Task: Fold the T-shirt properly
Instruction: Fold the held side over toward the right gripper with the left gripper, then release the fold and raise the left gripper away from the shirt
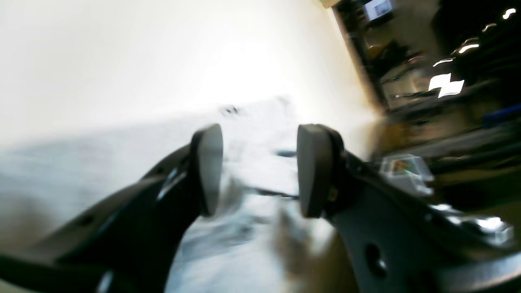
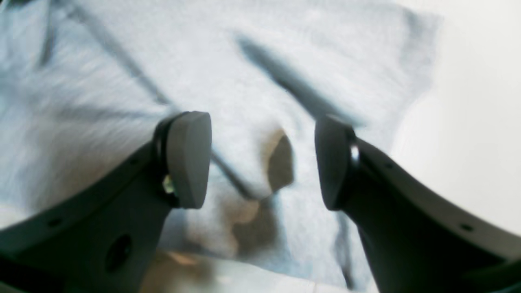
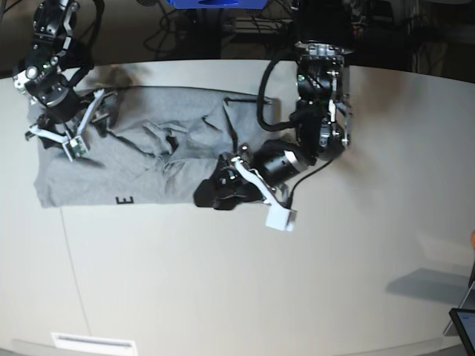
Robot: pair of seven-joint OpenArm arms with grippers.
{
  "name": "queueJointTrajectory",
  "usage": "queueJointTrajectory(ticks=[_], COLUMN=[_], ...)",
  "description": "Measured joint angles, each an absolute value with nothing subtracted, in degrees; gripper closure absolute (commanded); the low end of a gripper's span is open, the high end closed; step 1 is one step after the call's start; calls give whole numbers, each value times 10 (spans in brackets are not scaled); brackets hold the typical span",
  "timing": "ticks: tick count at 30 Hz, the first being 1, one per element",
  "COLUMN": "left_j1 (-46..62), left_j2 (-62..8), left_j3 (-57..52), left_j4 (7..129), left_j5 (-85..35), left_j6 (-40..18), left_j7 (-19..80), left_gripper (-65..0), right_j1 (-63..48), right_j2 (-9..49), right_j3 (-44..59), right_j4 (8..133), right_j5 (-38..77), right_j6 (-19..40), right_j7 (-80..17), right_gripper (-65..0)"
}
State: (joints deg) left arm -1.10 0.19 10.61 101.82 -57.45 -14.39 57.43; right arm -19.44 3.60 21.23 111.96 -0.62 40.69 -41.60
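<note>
The T-shirt (image 3: 141,159) lies rumpled across the far left of my white tabletop (image 3: 245,289), one black letter showing at its near hem. My right tool (image 2: 262,160) hangs over the grey cloth, jaws wide and empty. My left tool (image 1: 260,171) is only partly open, at the shirt's other edge.

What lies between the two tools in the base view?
Only the crumpled grey T-shirt spans the stretch from the right tool to the left tool, visible in the base view.
</note>
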Motion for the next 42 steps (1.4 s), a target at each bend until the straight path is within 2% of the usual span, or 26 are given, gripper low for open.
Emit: queueJointTrajectory(ticks=[2, 4, 6, 8, 9, 15, 17, 19, 23, 24, 32, 37, 42], left_j1=[-10, 6, 25, 34, 37, 77, 81, 87, 108, 112, 136, 132, 161], left_j2=[-28, -57, -89, -118, -128, -129, -132, -132, -141, -142, -141, -140, -129], left_j3=[105, 102, 103, 102, 94, -37, -61, -70, -68, -69, -71, -71, -100], left_j4=[1046, 1065, 1077, 1077, 1077, 1084, 1084, 1084, 1084, 1084, 1084, 1084, 1108], left_j5=[-526, -481, -436, -385, -363, -288, -256, -211, -142, -122, -16, -11, -9], left_j6=[-144, -134, -118, -105, -105, -105, -105, -108, -110, -110, -114, -114, -113], left_j7=[571, 572, 576, 576, 576, 574, 574, 571, 572, 572, 575, 569, 574], left_gripper=[-284, -242, -165, -50, -24, -18, -18, -18, -18, -18, -15, -13, -13], right_j1=[-195, -195, -195, -197, -199, -234, -231, -223, -193, -187, -124, -58, 8], right_j2=[33, 34, 36, 36, 35, 63, 63, 63, 69, 66, 64, 43, 17], right_j3=[211, 211, 211, 211, 209, 70, 45, 37, -11, -22, -153, -209, -257], right_j4=[1124, 1133, 1135, 1135, 1135, 1137, 1137, 1137, 1137, 1137, 1137, 1136, 1110], right_j5=[-4, -6, -6, -9, -8, -9, -9, -9, -13, -13, -13, -18, -4], right_j6=[405, 403, 403, 403, 403, 406, 405, 405, 397, 399, 401, 401, 401], right_j7=[-417, -416, -408, -385, -373, -329, -323, -321, -324, -324, -395, -486, -514], right_gripper=[-373, -373, -373, -373, -373, -371, -345, -263, -33, 0, -3, -3, -3])
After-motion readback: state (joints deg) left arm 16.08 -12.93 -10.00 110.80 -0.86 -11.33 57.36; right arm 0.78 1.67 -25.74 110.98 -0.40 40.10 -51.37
